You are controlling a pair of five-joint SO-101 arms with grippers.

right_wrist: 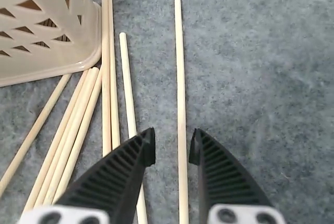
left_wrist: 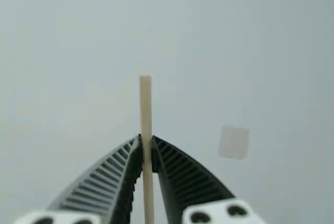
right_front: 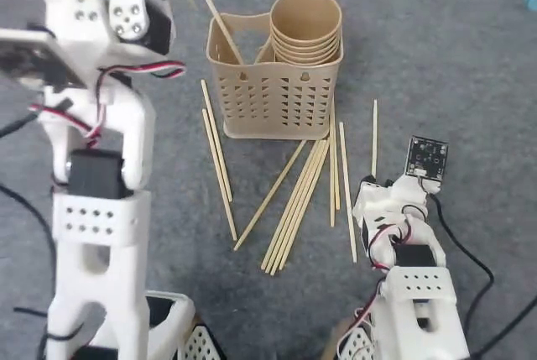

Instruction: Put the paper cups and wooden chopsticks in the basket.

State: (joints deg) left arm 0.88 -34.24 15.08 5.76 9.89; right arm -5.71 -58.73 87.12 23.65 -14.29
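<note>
Loading is underway: left pincer [left_wrist: 146, 142] grips a raised chopstick [left_wrist: 145, 98], due over the basket [right_front: 252, 104] next; right pincer [right_wrist: 172, 140] gapes astride a lying chopstick [right_wrist: 178, 67].

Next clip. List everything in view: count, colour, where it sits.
basket: one, beige, on the mat, far middle.
paper cups: one stack, brown, inside the basket.
loose chopsticks: about a dozen, pale wood, on the mat beside and before the basket.
leaning chopsticks: two, pale wood, in the basket.
mat: one, grey, under everything.
left hand: shut on a held chopstick, raised.
right hand: open, low, straddling a single chopstick.
</note>
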